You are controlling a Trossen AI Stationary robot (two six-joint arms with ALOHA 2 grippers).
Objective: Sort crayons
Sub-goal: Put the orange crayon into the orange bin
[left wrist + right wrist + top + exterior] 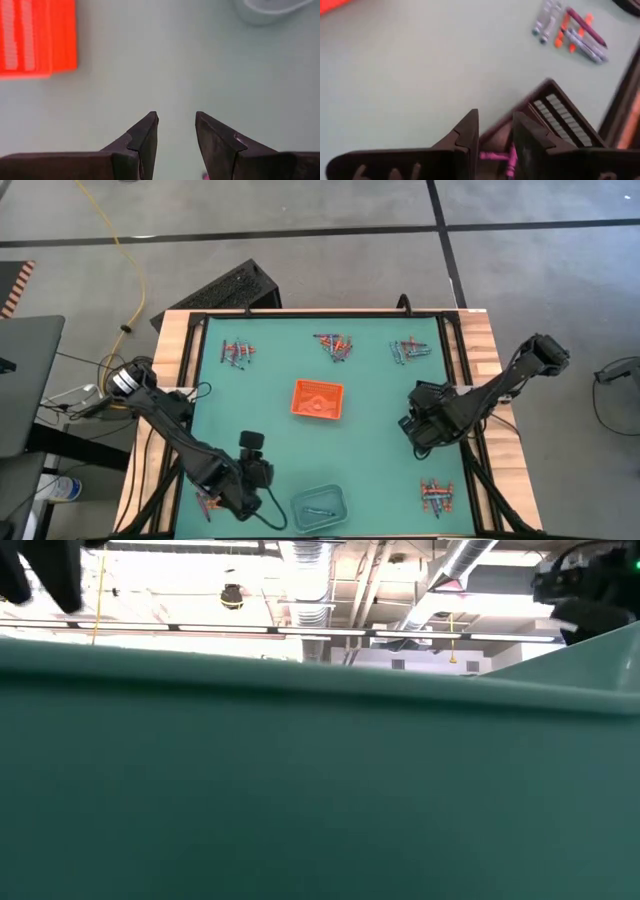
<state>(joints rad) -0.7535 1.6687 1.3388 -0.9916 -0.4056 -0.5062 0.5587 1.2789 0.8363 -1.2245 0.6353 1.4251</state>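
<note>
Left fingers: the left gripper (262, 472) is well above the near left part of the green mat (280, 450); in the left wrist view its two dark fingers (145, 137) stand a little apart with bare mat in the gap, holding nothing.
Right fingers: the right gripper (412, 426) is over the mat's right side; in the right wrist view its fingers (467, 135) are slightly parted, and purple-magenta crayons (496, 156) show in the gap below them, lying in a black tray (555, 117). Whether the fingers touch a crayon cannot be told.
Near left corner: a few crayons (208, 502) lie partly hidden under the left arm.
Far left pile: a small cluster of crayons (238, 354) lies on the mat, orange-red and blue-grey sticks mixed.
Centre: an orange tray (318, 400) sits in the middle of the mat; in the left wrist view it shows as a bright orange block (37, 39).
Far centre pile: another mixed cluster of crayons (336, 344) lies beyond the orange tray.
Near centre: a green tray (320, 505) stands just beside the left gripper, with a small stick inside it.
Far right pile: a cluster of mostly blue-grey crayons (410, 350) lies on the mat; the right wrist view shows one loose pile (570, 30) of blue-grey, orange-red and purple sticks.
Near right corner: a cluster of mostly orange-red crayons (437, 497) lies close to the mat's edge.
Low view: mostly the green tray's side, with the room's ceiling above it.
</note>
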